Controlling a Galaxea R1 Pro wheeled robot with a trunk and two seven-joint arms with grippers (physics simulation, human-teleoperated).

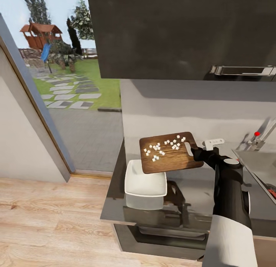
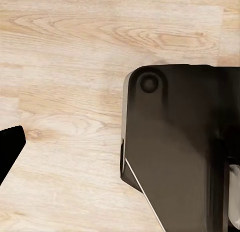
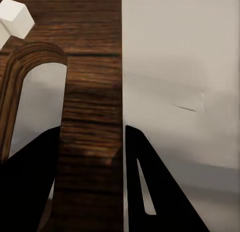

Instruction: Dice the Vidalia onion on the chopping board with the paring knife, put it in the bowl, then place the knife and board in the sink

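Centre of head view: chopping board (image 1: 170, 154), dark-grained wood with rounded corners, held in the air above the white squarish bowl (image 1: 145, 181). Whitish diced onion (image 1: 165, 145) cubes are scattered on it. Right gripper (image 1: 196, 152) jaws clamp the slotted handle end. Left gripper (image 2: 10, 147): cannot tell.

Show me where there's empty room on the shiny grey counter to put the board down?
Bare glossy grey countertop lies between the white squarish bowl and the steel sink. The counter's left end is crowded: the bowl sits there, with the dark wooden chopping board, carrying whitish onion bits, held above it by the right claw.
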